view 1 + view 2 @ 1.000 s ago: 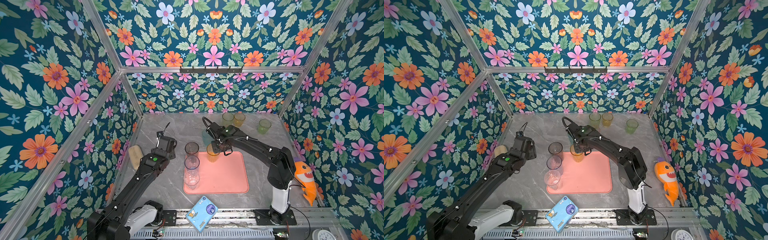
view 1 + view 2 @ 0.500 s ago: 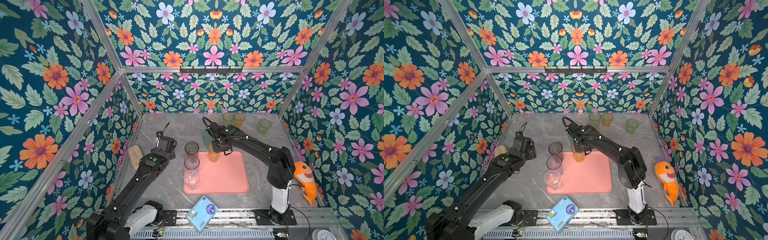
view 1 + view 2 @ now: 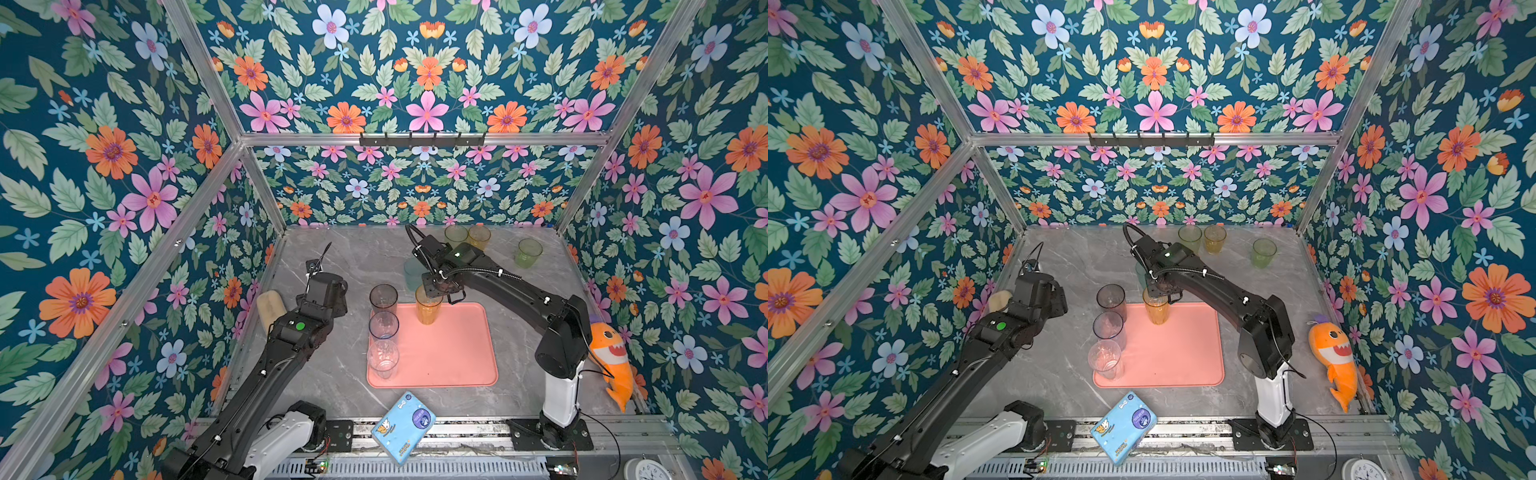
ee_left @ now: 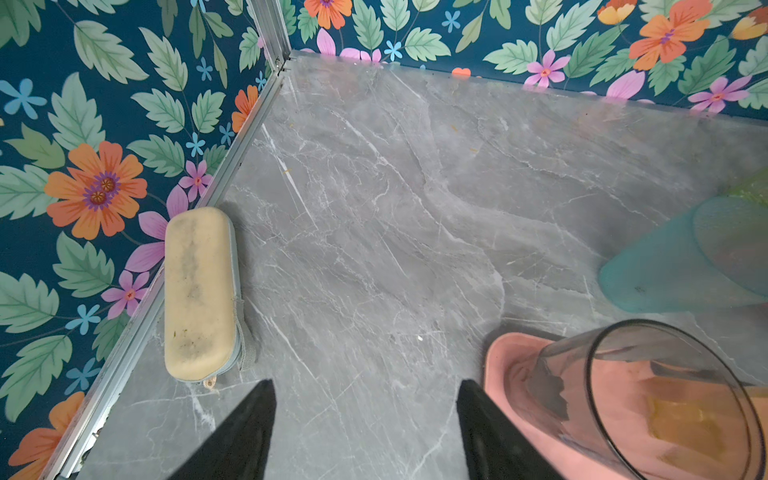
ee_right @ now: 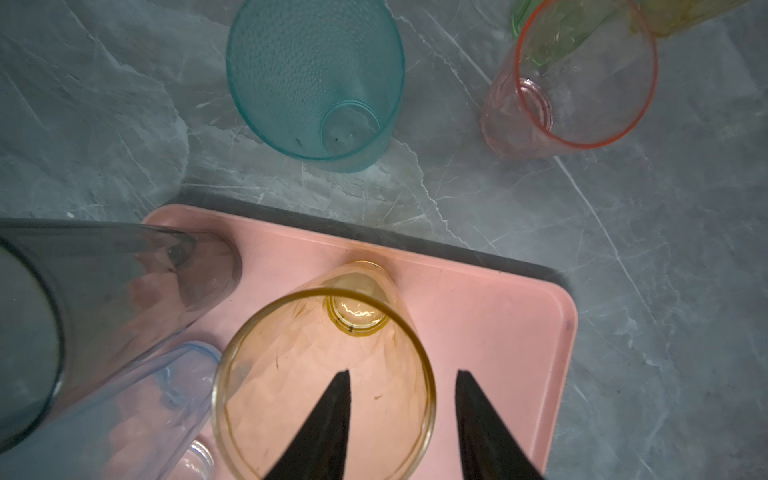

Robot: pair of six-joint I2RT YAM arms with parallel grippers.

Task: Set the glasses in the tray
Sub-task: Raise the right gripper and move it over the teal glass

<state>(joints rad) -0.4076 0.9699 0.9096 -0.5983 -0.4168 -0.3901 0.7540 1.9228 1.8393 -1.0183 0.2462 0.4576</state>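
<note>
The orange glass [image 5: 291, 353] stands upright in the tray [image 5: 478, 311], close to its far edge. The right gripper [image 5: 402, 372] hangs right over it. Its two black fingers [image 5: 326, 428] are apart: one is over the mouth of the glass and the other is outside it. The rim runs between them with a gap on each side. Nothing is pinched.

The left gripper [image 4: 365, 380] is beside the tray, over bare table [image 4: 374, 208]. Its fingers are wide apart too, with nothing between them.

In both top views three more glasses stand in a row along the tray's left side. The grey glass [image 3: 383, 297] is at the back, the blue glass [image 3: 383, 326] in the middle and the clear glass [image 3: 382, 359] in front. The teal glass [image 3: 411, 268] is on the table just behind the tray. A green glass [image 3: 456, 235] and an amber glass [image 3: 478, 237] stand side by side at the back wall.

The top views hide the right fingers under the arm. Only the right wrist view shows how they sit around the rim. That view also shows a pink glass [image 5: 582, 83] on the table near the teal one; I cannot find it from above. The left wrist view shows a cream case [image 4: 199, 291] lying against the side wall.
</note>
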